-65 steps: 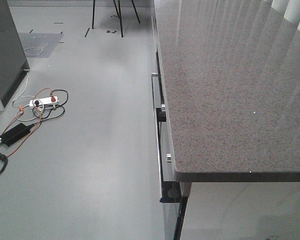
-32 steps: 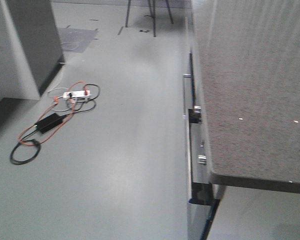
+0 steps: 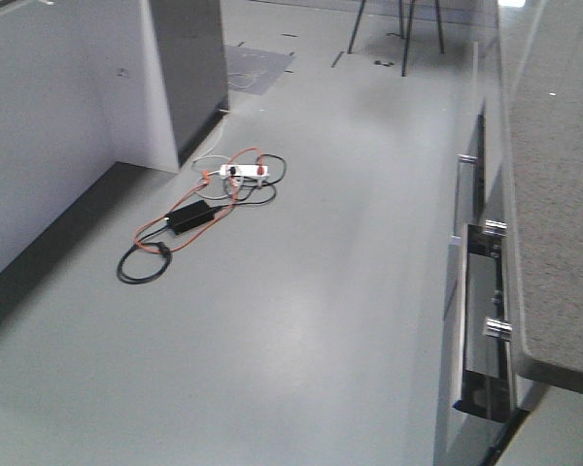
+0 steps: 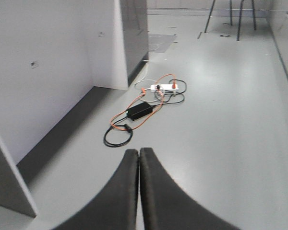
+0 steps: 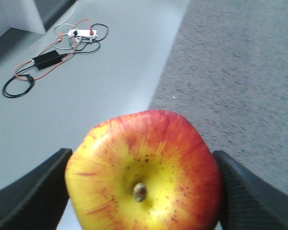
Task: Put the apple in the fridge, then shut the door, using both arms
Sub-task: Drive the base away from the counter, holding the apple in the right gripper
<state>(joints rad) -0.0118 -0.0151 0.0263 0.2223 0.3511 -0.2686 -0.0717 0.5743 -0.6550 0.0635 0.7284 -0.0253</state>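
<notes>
Right wrist-mounted view: right gripper (image 5: 144, 194) clasps the glossy, red-yellow streaked apple (image 5: 144, 167) over a speckled counter (image 5: 240, 72); left gripper (image 4: 139, 191) is clenched, its smooth black fingers (image 4: 117, 194) touching.

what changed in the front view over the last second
The view swung left: the speckled counter slid to the right edge, the cable tangle shifted from far left toward centre, and a pale cabinet came into view. The cable tangle itself lies on the floor as before.

Cool, diffuse light, faint shadows. A pale sheen lies on the floor (image 3: 282, 335) just nearer than the cable tangle (image 3: 199, 218). The front view is soft; the close apple (image 5: 144, 172) in the right wrist view is slightly blurred.
</notes>
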